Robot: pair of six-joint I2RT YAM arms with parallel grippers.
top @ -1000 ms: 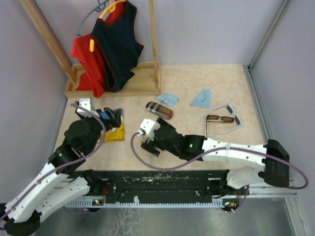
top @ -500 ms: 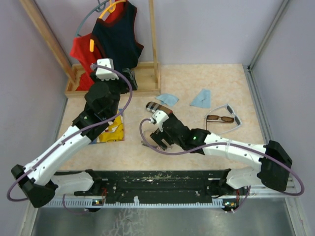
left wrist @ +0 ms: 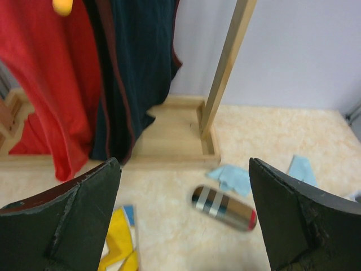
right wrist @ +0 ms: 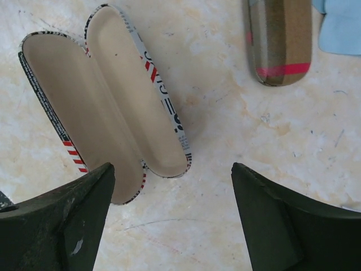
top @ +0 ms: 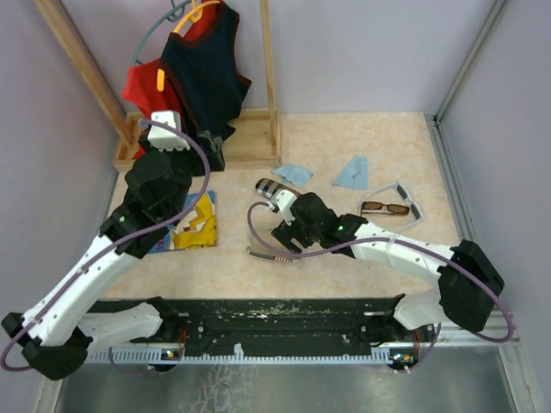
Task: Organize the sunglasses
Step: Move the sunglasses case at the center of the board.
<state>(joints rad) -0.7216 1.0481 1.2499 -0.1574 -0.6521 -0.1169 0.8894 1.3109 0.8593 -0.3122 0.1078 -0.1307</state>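
Top external: sunglasses [top: 385, 207] right of pincer [top: 274, 243].

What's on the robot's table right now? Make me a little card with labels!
sunglasses: brown pair and white-grey pair, lying together on the table, not in any case
flag-print case: open, empty inside
plaid case: shut
blue cloths: two, lying flat farther back
left gripper: open, holding nothing, near the hanging clothes
right gripper: open, holding nothing, above the flag-print case
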